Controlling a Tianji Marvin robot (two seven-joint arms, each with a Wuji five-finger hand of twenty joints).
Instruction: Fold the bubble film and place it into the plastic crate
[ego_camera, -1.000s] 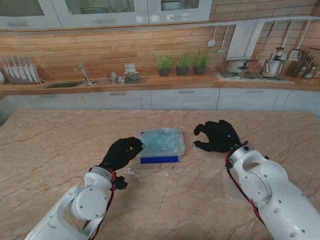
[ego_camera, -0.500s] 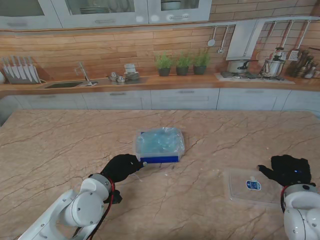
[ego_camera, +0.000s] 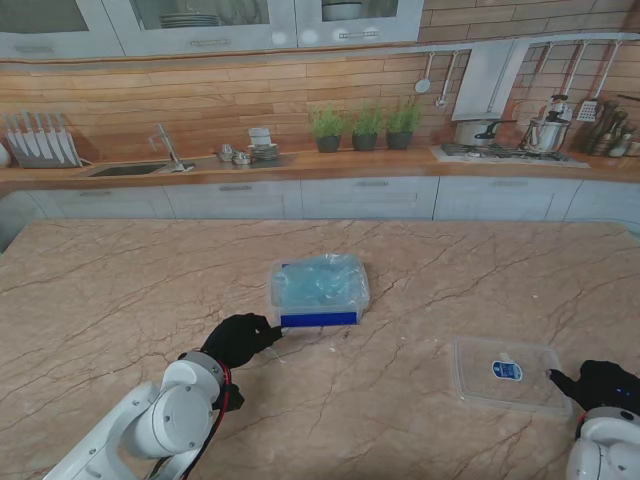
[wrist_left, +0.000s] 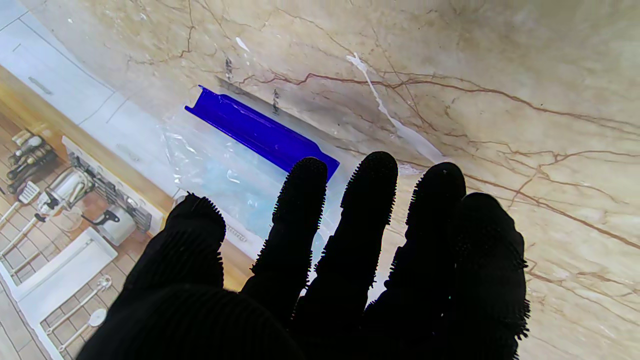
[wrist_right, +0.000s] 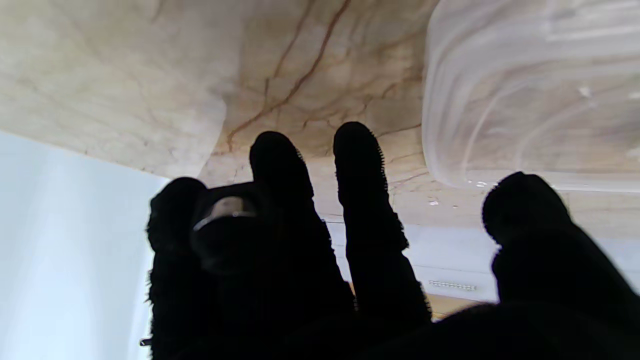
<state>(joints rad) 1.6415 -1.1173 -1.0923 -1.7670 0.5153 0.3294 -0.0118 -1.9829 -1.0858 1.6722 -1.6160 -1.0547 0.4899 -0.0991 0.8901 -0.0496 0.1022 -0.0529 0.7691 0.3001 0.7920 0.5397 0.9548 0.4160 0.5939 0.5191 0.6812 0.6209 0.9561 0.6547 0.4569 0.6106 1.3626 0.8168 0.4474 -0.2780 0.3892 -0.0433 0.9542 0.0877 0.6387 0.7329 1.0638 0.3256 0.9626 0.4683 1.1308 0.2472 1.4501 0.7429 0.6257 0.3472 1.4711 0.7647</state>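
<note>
The clear plastic crate with a blue edge (ego_camera: 318, 290) sits mid-counter, the crinkly bubble film (ego_camera: 322, 278) inside it. The black left hand (ego_camera: 240, 338), open and empty, is just beside its near-left corner. The black right hand (ego_camera: 603, 383), also open, is near the counter's right edge, beside a flat clear lid (ego_camera: 508, 374).

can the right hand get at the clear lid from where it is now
Probably yes: the right hand is open beside the clear lid, at its right edge nearest me, with bare table and nothing between them.

bright even light, soft shadows, right wrist view blurred — washed-out glare
</note>
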